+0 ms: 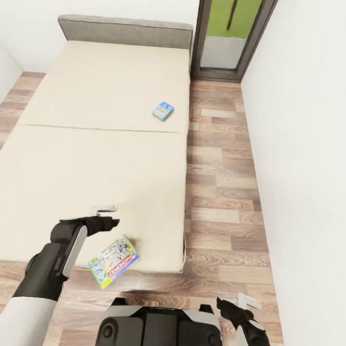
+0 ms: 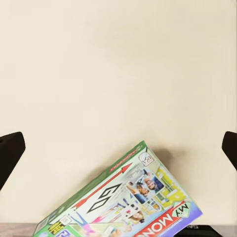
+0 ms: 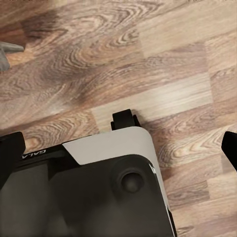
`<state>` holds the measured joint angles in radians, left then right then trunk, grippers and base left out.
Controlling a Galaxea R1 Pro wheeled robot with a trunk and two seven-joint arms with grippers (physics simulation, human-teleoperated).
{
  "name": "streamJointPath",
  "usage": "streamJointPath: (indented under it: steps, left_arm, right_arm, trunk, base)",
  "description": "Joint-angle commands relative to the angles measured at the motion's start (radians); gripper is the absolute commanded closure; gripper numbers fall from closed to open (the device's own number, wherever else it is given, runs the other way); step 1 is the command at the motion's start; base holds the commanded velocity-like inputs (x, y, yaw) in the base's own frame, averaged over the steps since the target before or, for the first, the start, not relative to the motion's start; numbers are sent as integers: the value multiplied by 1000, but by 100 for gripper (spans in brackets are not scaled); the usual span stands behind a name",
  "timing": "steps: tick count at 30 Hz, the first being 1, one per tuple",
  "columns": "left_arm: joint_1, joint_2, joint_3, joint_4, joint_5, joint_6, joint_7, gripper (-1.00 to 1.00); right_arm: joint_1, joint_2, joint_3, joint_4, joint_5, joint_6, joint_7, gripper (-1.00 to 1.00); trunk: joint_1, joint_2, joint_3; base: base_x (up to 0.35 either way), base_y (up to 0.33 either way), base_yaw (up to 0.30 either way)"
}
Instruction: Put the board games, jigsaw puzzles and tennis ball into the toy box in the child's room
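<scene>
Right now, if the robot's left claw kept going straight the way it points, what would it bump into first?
Probably the bed. The left gripper, fingers spread, faces bare mattress, with the Monopoly box just off its line. Depth is hard to judge.

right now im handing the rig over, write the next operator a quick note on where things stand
Left end effector: open, empty, over the bed just behind the Monopoly box.
Right end effector: open, empty, low beside the base, over the floor.
Monopoly box: flat at the bed's near edge, one corner over the edge.
Second game: farther up the bed, near its right edge.
Done: neither bed game picked up yet.
Left: grasp the Monopoly box, then the second game, and carry both to the toy box; the table's toys remain too.
</scene>
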<state>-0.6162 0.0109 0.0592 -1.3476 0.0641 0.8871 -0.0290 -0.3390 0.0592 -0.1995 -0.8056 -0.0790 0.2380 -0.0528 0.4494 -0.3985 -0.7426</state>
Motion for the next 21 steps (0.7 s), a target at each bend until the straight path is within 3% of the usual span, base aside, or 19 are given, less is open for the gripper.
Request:
streamJointPath:
  steps: [1, 6, 9, 21]
  left_arm:
    - [0, 4, 1, -1, 6, 7, -10, -100]
    - [0, 34, 1, -3, 5, 26, -88, -100]
    - [0, 39, 1, -4, 4, 28, -112, -100]
    - [0, 59, 1, -4, 6, 45, -134, -100]
  right_arm:
    - [0, 1, -1, -2, -8, 5, -4, -100]
    - [0, 1, -1, -1, -8, 5, -2, -100]
    - [0, 1, -2, -1, -8, 5, -1, -100]
    - [0, 1, -2, -1, -10, 5, -1, -100]
  trunk:
    - [1, -1, 1]
    - [1, -1, 9]
    - [1, -1, 13]
    - [1, -1, 33]
  base:
    - [0, 0, 0]
    - [0, 0, 0]
    - [0, 0, 0]
    - [0, 0, 0]
